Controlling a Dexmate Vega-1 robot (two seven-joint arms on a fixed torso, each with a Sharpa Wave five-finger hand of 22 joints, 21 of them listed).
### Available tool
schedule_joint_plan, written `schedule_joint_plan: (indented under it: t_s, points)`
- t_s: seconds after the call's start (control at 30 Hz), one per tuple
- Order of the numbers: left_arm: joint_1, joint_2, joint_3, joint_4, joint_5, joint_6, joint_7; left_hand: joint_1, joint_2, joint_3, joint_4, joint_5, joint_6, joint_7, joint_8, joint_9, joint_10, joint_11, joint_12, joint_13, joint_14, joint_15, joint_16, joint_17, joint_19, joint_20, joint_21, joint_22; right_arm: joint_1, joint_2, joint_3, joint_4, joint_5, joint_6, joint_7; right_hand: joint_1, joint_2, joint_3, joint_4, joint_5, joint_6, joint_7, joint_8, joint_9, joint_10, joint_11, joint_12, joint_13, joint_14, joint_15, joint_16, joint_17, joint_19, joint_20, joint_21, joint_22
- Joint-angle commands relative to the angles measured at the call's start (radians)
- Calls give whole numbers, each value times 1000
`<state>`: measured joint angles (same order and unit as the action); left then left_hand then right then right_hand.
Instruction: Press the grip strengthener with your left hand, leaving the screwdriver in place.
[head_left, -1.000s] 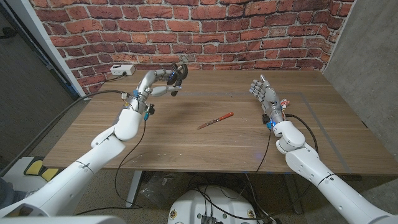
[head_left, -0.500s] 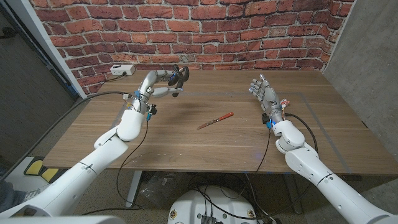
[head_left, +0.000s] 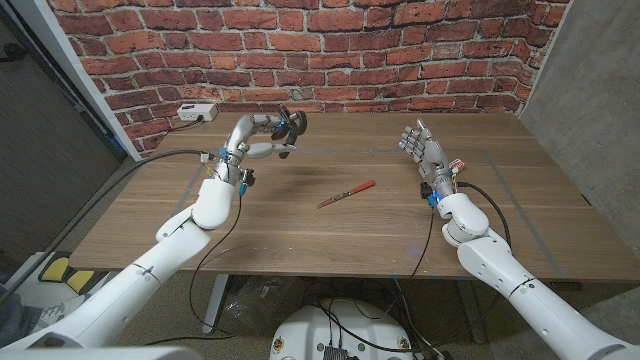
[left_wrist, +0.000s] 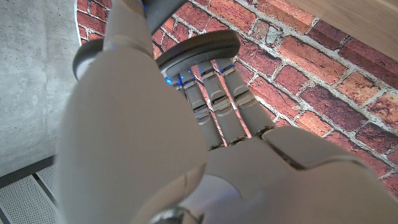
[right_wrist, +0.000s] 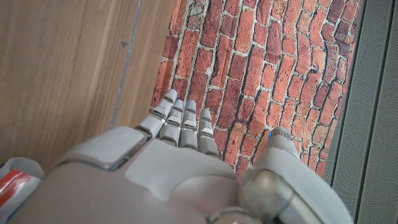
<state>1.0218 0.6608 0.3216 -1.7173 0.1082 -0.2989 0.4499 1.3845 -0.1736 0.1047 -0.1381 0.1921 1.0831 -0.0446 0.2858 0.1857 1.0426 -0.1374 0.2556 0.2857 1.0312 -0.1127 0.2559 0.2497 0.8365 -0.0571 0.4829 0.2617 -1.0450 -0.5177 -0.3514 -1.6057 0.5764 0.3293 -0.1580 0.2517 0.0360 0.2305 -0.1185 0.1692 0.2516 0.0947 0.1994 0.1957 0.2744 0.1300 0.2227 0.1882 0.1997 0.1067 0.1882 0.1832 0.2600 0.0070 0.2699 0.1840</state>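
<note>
1. Your left hand (head_left: 262, 136) holds the grip strengthener (head_left: 289, 125) in the air above the table's (head_left: 300, 240) far left part, fingers wrapped round its handles.
2. Expect a light tool with a stiff spring: seat both handles deep against the palm so the smooth grips don't slide as you squeeze.
3. The screwdriver (head_left: 346, 194) lies near the table's middle, well apart. Leave it.
4. Your right hand (head_left: 424, 150) stands upright, fingers spread, holding nothing.
</note>
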Motion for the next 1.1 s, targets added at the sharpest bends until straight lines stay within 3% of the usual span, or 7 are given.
schedule_joint_plan:
  t_s: [0.03,0.13,0.43,0.7,0.77,0.93,1.1]
  points:
    - [3,-16,9,-16,32,43,36,258,246,199,-21,22,148,12,26,-4,43,-21,0,-1,75,-100,3,-5,75,-68,37,15,-7,-1,1,-6,0,0,-3,4,10,5,-5,7,0,0,1,1,1,3,-3,2,5,0,-1,2,12,0,-3,1]
    - [4,-22,11,-18,34,55,45,251,235,202,-19,34,222,34,41,-5,58,-23,-5,-3,84,-100,2,-8,77,-74,61,12,-12,-5,3,-10,-2,1,-5,4,10,4,-5,7,0,0,1,1,1,2,-3,2,5,0,-1,2,12,0,-4,1]
    - [3,-34,15,-18,-4,76,36,239,220,208,-17,51,271,46,44,-7,79,-28,-10,-8,102,-100,1,-16,85,-78,86,-1,-17,-15,4,-22,-4,-7,-4,3,9,4,-5,7,0,0,1,1,1,3,-3,2,6,-1,0,2,13,0,-5,2]
    - [18,-42,13,-48,-3,120,62,258,215,222,-23,46,319,87,67,4,89,-22,-10,8,95,-97,6,2,78,-72,114,-12,-25,-22,10,-38,-1,-15,-10,3,9,4,-5,7,-1,-1,1,1,1,2,-3,2,5,-1,-1,2,14,-1,-7,2]
    - [22,-44,13,-59,-2,135,69,264,213,225,-23,40,330,95,89,16,91,-24,-9,15,93,-96,8,8,75,-69,124,-14,-26,-23,11,-40,2,-16,-8,3,9,4,-5,7,-1,-1,0,1,1,2,-3,2,5,0,-1,2,14,-1,-7,2]
    - [22,-44,20,-67,-1,151,69,285,207,233,-18,10,337,101,192,19,99,-28,-3,58,88,-94,11,21,51,-65,179,-23,-31,-27,13,-46,3,-18,-9,3,9,4,-5,7,-1,0,1,1,1,3,-4,2,5,-1,-1,2,15,-2,-8,2]
    - [21,-45,26,-66,-1,149,72,289,204,235,-18,5,333,105,208,8,106,-28,1,71,89,-95,11,21,46,-65,197,-28,-35,-32,14,-52,-2,-18,-9,3,9,4,-6,7,-1,1,1,1,1,4,-4,2,5,-1,-1,2,15,-2,-9,2]
